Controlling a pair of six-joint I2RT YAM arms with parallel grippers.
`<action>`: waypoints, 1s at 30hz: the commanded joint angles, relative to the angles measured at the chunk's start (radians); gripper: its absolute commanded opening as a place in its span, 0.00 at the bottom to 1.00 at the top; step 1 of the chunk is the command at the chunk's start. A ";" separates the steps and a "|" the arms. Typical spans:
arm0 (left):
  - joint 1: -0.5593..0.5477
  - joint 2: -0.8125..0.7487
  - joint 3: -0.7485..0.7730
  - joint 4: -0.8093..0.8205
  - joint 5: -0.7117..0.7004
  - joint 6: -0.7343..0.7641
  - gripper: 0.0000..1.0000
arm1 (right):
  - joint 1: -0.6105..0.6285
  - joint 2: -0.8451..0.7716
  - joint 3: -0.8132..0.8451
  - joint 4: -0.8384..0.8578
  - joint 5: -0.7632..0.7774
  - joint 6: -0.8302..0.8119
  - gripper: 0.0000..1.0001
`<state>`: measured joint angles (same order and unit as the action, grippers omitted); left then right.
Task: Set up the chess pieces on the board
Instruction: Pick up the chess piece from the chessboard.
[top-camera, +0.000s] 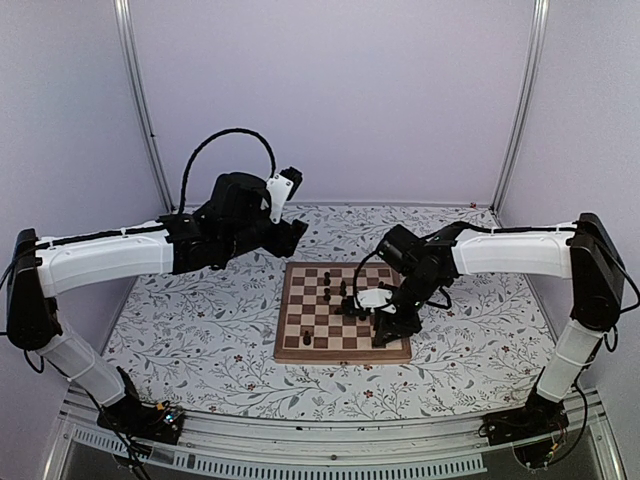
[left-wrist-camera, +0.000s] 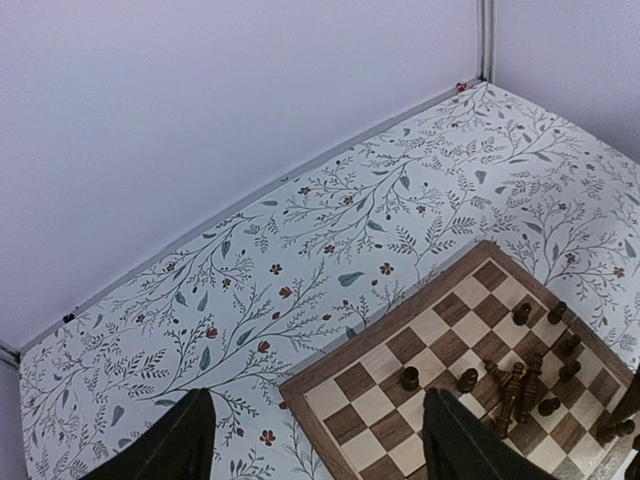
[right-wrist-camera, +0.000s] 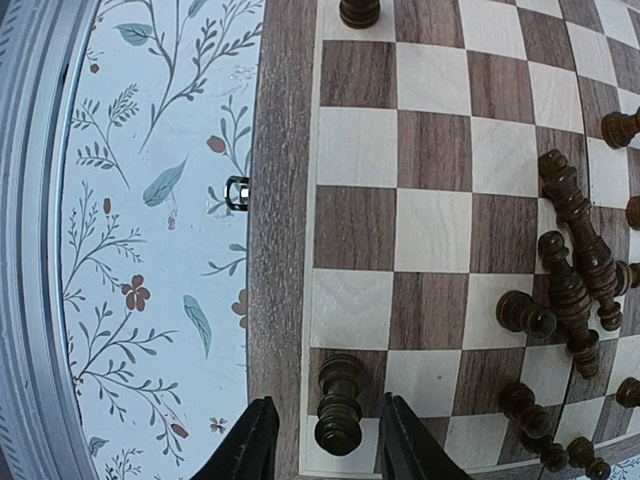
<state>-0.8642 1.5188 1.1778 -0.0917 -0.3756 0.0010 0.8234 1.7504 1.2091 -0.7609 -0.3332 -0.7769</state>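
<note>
Right gripper (right-wrist-camera: 328, 415) straddles one upright chess piece (right-wrist-camera: 340, 405), jaws narrowly apart, at the board's (top-camera: 290, 352) near-right corner. The right wrist view shows the board's metal clasp (right-wrist-camera: 237, 192). Toppled pieces (right-wrist-camera: 575, 260) lie side by side. Left gripper (left-wrist-camera: 312, 400) hangs wide and empty above the tabletop (left-wrist-camera: 300, 250).

The board (right-wrist-camera: 282, 200) is chequered light tan and dark brown, with a mid-brown woodgrain border. The pieces (right-wrist-camera: 340, 405) are dark brown-black. At its nine o'clock in the right wrist view, the table (right-wrist-camera: 150, 260) is white with grey-green leaves and rust-red flowers.
</note>
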 joint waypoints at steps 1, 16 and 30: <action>-0.016 -0.002 0.027 -0.007 -0.003 0.017 0.73 | -0.004 0.024 0.031 0.001 -0.010 0.006 0.36; -0.026 0.000 0.028 -0.008 0.001 0.022 0.73 | -0.003 0.036 0.031 -0.001 0.015 0.008 0.21; -0.026 -0.002 0.029 -0.010 0.006 0.022 0.73 | 0.023 0.047 0.087 -0.018 0.016 0.019 0.06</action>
<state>-0.8764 1.5188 1.1793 -0.0948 -0.3744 0.0154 0.8284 1.7844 1.2545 -0.7681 -0.3202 -0.7708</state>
